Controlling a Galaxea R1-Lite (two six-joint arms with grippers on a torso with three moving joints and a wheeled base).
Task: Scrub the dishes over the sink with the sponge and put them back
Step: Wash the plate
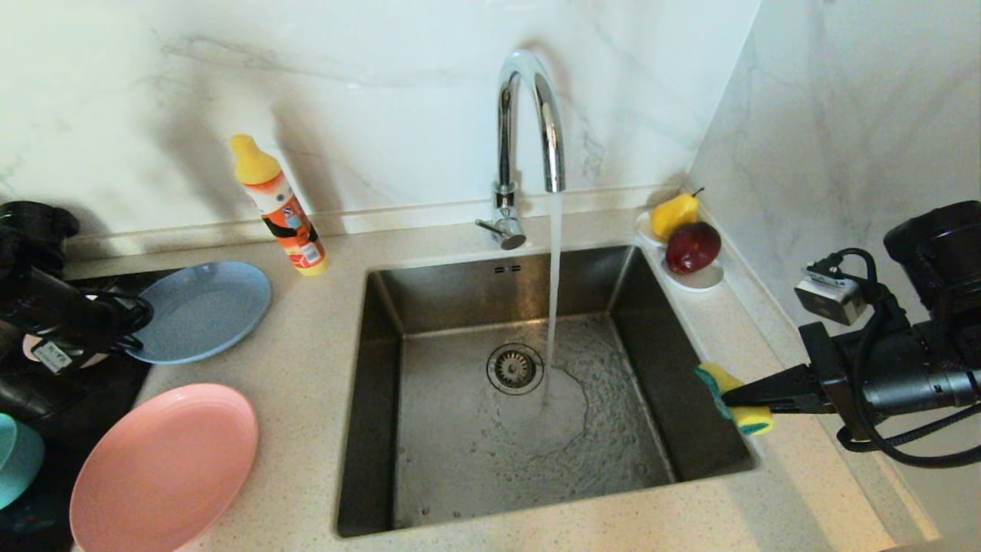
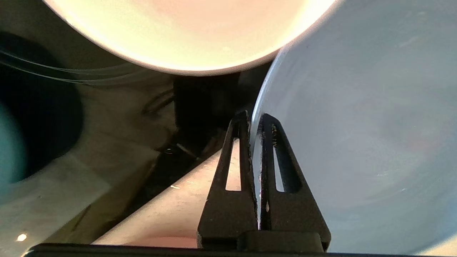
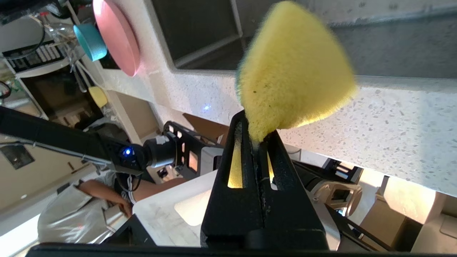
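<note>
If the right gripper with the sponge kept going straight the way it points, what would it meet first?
The right gripper points across the sink; it would probably reach the water stream first, though depth is unclear.

the rim of the grey-blue plate (image 2: 357, 125) is clamped between the left gripper (image 2: 254, 119) fingers; the pale bowl (image 2: 185, 32) is seen close beside it
</note>
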